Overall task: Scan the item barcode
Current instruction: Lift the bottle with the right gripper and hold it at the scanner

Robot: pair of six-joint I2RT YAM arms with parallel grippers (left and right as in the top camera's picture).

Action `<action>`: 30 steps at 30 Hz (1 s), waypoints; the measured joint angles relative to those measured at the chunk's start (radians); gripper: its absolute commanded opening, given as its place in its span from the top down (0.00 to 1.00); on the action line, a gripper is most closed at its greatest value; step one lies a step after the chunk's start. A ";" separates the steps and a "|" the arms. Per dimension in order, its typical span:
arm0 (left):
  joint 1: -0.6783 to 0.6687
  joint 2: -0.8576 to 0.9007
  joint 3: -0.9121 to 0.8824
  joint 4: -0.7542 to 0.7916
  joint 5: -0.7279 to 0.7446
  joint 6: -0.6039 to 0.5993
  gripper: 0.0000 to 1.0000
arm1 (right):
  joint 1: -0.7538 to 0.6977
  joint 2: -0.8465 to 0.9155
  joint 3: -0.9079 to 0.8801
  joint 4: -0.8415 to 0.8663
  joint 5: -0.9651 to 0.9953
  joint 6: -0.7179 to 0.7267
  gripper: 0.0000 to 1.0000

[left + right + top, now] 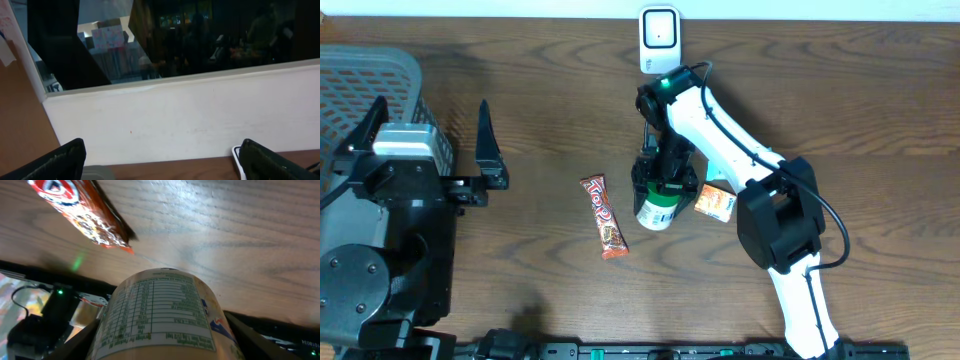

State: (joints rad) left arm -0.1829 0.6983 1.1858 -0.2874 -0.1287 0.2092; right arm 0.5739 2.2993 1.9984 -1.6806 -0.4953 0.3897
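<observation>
**Holdings, largest first**

1. Table (840,90): dark wood. It bears everything we list below.
2. Basket (380,70): grey mesh container at the far left corner. The left arm (390,250) covers much of it, so we cannot tell what it holds.
3. Left gripper (432,105): black, over the basket. Its jaws are spread wide with nothing between them. Its wrist view faces a white wall (190,115).
4. Right gripper (663,190): on the white right arm (740,140), at the middle of the table. It is clasped around the bottle, with a finger (75,342) on each side.
5. Scanner (660,40): white, at the table's far edge, well apart from the bottle.
6. Candy bar (604,216): red-brown wrapper, lying flat on the table. It is near the bottle on its left and not touching it.
7. Bottle (658,208): the item to scan, white with a green band. It is held between the candy bar and the orange packet. Its nutrition panel faces the right wrist camera. We cannot tell whether it touches the table.
8. Orange packet (715,203): small and flat, just beside the bottle on its right.
</observation>
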 measured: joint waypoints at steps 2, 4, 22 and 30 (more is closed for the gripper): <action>0.000 0.000 0.000 0.000 0.000 0.000 0.02 | 0.000 0.000 -0.011 0.004 -0.003 -0.004 0.38; 0.000 0.000 0.000 0.000 0.000 0.000 0.02 | 0.000 0.000 -0.015 0.005 -0.004 -0.005 0.38; 0.000 0.000 0.000 0.000 0.000 0.000 0.02 | -0.094 0.001 0.025 0.152 -0.008 -0.012 0.49; 0.000 0.000 0.000 0.000 0.000 0.000 0.02 | -0.235 0.001 0.391 0.130 -0.003 -0.016 0.50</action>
State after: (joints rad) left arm -0.1829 0.6983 1.1858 -0.2878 -0.1287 0.2092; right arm 0.3393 2.3005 2.3890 -1.5509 -0.4980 0.3733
